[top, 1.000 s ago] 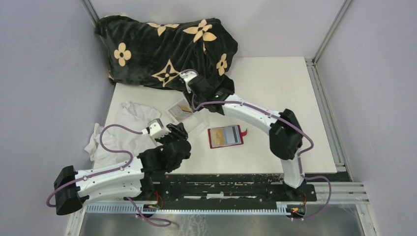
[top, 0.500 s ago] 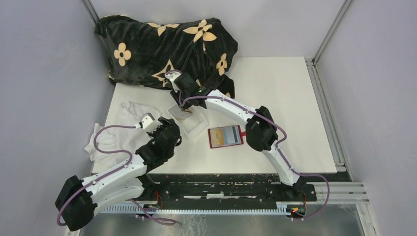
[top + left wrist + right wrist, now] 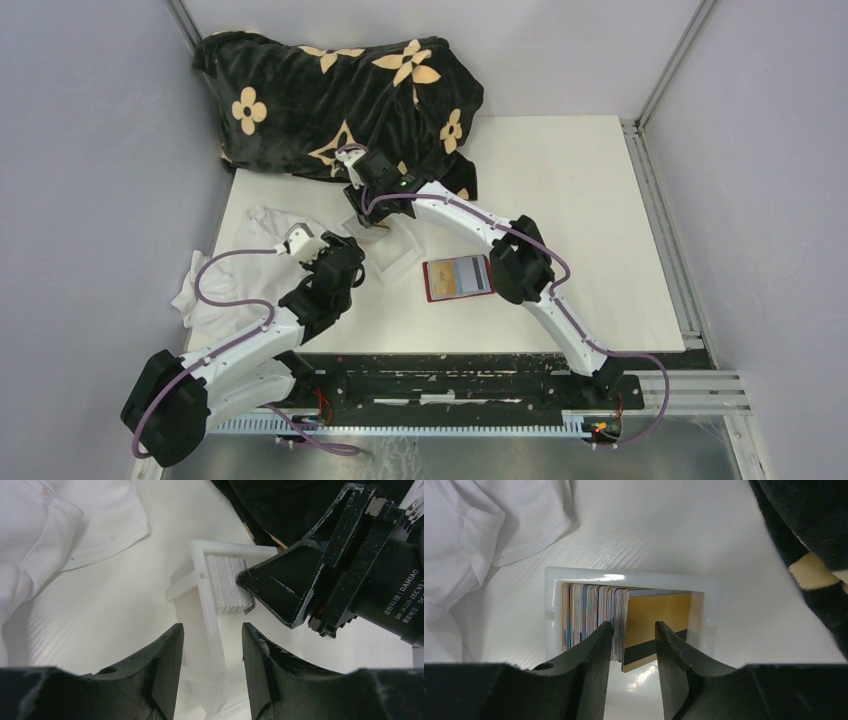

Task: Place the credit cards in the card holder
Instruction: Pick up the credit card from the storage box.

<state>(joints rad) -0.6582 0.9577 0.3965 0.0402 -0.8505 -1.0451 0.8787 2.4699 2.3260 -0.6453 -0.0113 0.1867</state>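
Credit cards, thin plastic rectangles standing on edge in a tight stack, fill a clear rectangular plastic box directly under my right gripper. The frontmost, a yellow-orange card with a dark stripe, faces that hand's camera.

Left of both my hands lies a crumpled white cloth. My left gripper sits just right of it, at the near end of the box. Its fingers are parted to a middling width with the box's end wall between them. I cannot tell whether either finger touches the plastic, and nothing is clamped.

Just beyond, my right gripper points down into the box with its jaws also apart. One finger is over the stack and the other over the yellow-orange card, whose edge shows in the gap; they are not closed on it. Behind that hand a black plush blanket with cream flower shapes is heaped at the far edge of the white table.

Right of my right gripper and apart from the box, the small red folding card holder lies spread flat beside that arm's elbow, grey and yellow showing on its inner face.
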